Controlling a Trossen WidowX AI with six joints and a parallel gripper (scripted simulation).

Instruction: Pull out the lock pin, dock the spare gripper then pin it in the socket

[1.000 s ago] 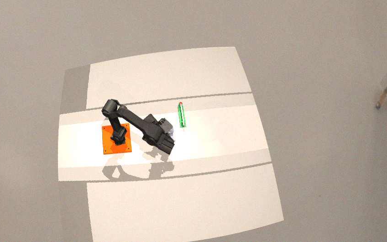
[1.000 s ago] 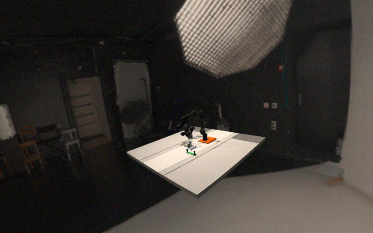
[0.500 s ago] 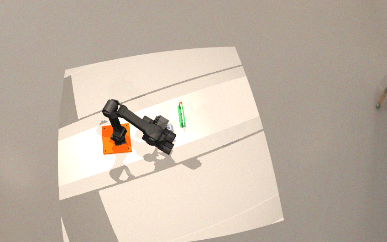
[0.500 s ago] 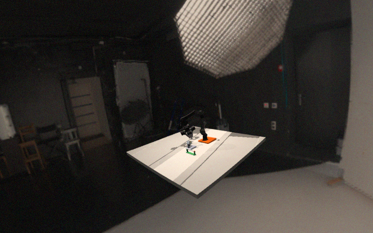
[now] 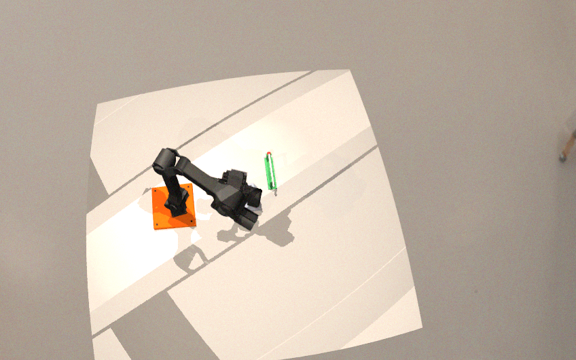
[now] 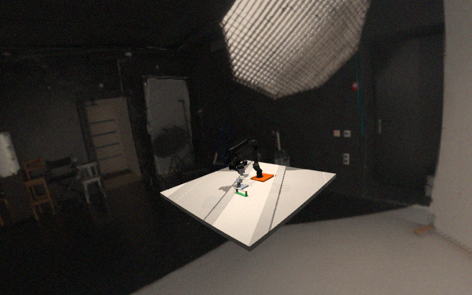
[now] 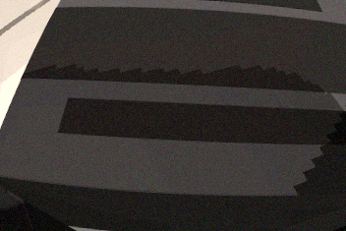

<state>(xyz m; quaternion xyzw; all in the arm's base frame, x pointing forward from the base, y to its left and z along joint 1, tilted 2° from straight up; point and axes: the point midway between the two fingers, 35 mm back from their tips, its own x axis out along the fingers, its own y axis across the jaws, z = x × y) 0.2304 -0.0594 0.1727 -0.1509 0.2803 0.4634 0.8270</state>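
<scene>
My gripper [image 5: 246, 206] [image 6: 238, 167] is shut on the spare gripper [image 7: 177, 125], a dark grey block with two black slots that fills the wrist view. It holds the block above the table. In the exterior view the grey mount [image 6: 240, 182] stands right below my gripper. The lock pin [image 5: 272, 173], thin and silver with a red head, lies on a green holder [image 5: 269, 178] [image 6: 244, 194] just right of my gripper, apart from it. The socket itself is hidden.
The arm's orange base plate [image 5: 161, 214] [image 6: 262, 177] is fixed to the pale table [image 5: 308, 268] [image 6: 252, 220] left of my gripper. Grey stripes and shadows cross the table. A large softbox lamp [image 6: 293, 44] hangs above the dark room.
</scene>
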